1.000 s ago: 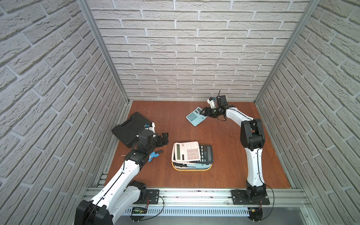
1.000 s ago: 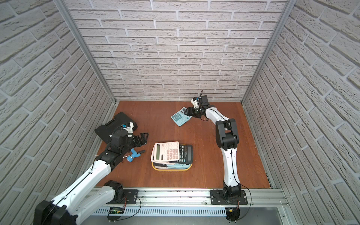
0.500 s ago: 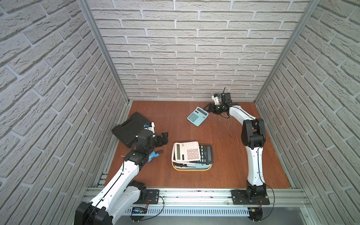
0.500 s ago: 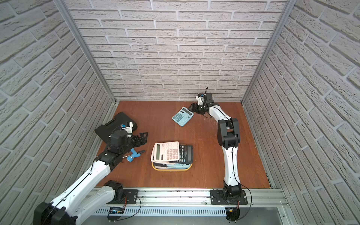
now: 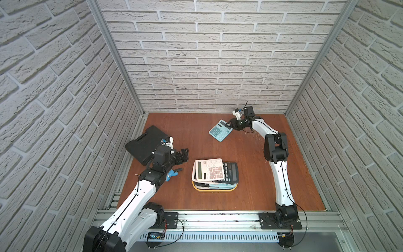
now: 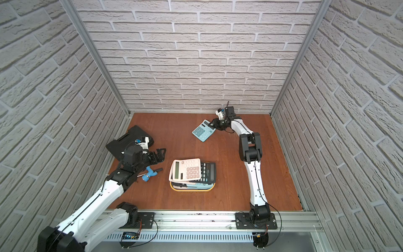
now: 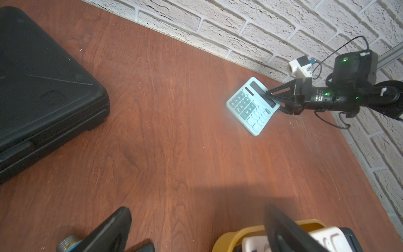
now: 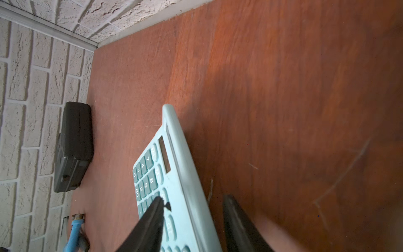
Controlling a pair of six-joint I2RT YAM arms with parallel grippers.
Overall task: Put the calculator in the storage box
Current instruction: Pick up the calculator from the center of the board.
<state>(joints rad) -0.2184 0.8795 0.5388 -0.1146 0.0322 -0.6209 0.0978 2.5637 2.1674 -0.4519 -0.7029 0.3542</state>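
Slippage looks likely: the right gripper [image 5: 229, 126] straddles only the display edge of the blue calculator [image 5: 219, 131] near the back wall, clamped or not unclear, well apart from the heaped storage box [image 5: 214, 189], left gripper [image 5: 184, 156] gaping.

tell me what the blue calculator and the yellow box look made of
Blue calculator: likely hard plastic, with a smooth matte shell and moulded darker teal keys. Yellow box: probably plastic too, smooth and evenly coloured, with a rounded one-piece rim.
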